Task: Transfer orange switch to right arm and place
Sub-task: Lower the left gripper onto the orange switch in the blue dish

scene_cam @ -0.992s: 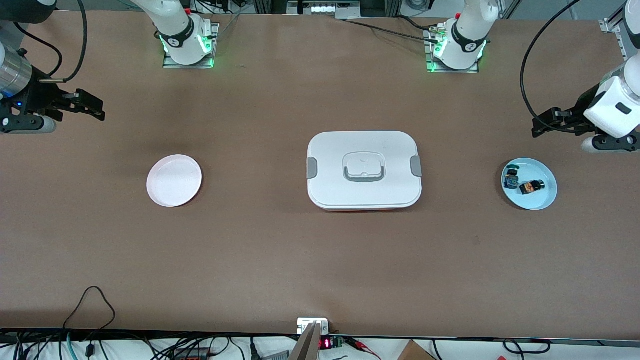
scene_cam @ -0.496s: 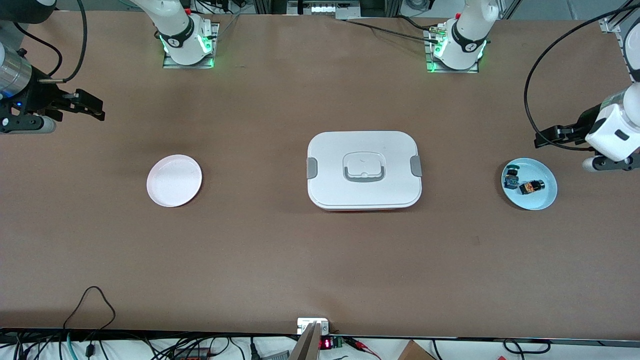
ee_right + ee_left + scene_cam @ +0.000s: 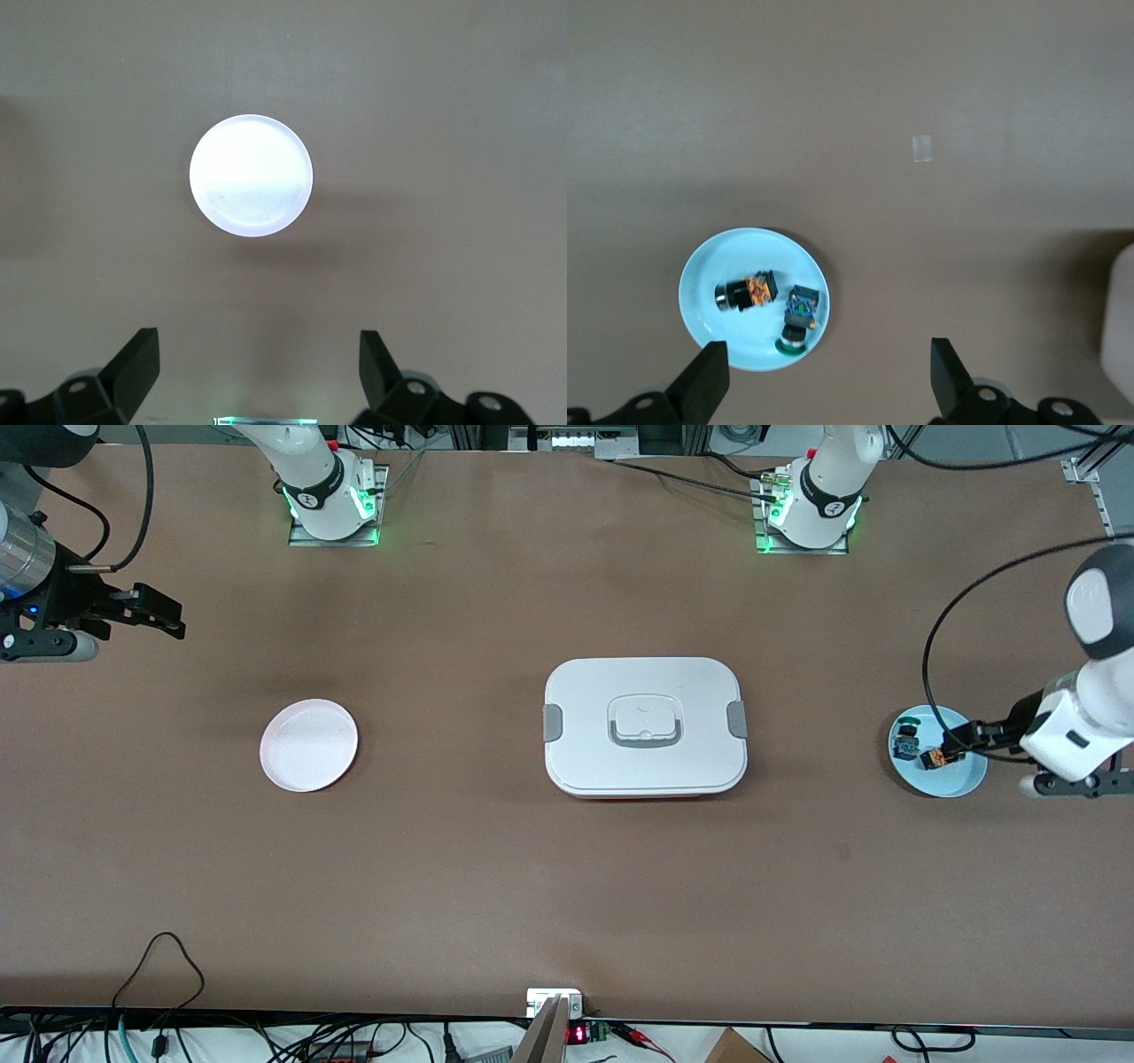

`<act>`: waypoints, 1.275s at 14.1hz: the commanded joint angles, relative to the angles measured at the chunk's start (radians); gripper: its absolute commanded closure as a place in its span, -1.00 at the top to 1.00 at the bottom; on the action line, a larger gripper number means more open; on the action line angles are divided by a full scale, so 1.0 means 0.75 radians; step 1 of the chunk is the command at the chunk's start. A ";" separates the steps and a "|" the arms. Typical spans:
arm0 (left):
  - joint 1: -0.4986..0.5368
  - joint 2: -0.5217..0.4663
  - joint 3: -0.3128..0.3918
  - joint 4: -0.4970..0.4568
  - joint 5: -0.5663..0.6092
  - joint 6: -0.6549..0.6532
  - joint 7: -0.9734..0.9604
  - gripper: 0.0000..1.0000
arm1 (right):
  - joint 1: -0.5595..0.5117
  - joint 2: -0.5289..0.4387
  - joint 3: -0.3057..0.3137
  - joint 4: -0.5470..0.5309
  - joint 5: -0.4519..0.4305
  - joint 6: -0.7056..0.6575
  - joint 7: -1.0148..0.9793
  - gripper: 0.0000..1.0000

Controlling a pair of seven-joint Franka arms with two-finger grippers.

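left gripper point(image 3: 961, 737) comes down, still high, near the desk's left-arm end, jaws spread wide. right gripper point(image 3: 164, 613) waits up by the right-arm end's edge, jaws wide apart too, nothing held.

Brown table point(image 3: 496, 868): pink plate point(image 3: 308, 745), white lidded box point(image 3: 645, 726), blue plate point(image 3: 961, 778).

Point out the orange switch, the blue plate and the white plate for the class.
orange switch point(image 3: 749, 291), left wrist view, on its body.
blue plate point(image 3: 702, 283), left wrist view, on bare surface near the rim.
white plate point(image 3: 308, 745), front view, on its middle.
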 commanded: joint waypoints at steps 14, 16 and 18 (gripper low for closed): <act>0.284 0.187 -0.001 -0.367 0.095 0.531 0.060 1.00 | -0.015 -0.014 0.004 -0.018 0.016 -0.001 0.010 1.00; 0.284 0.229 -0.001 -0.375 0.095 0.567 0.060 0.96 | -0.015 -0.014 0.004 -0.018 0.016 0.001 0.012 1.00; 0.284 0.254 -0.005 -0.381 0.089 0.569 0.045 0.87 | -0.015 -0.014 0.004 -0.018 0.016 0.003 0.010 1.00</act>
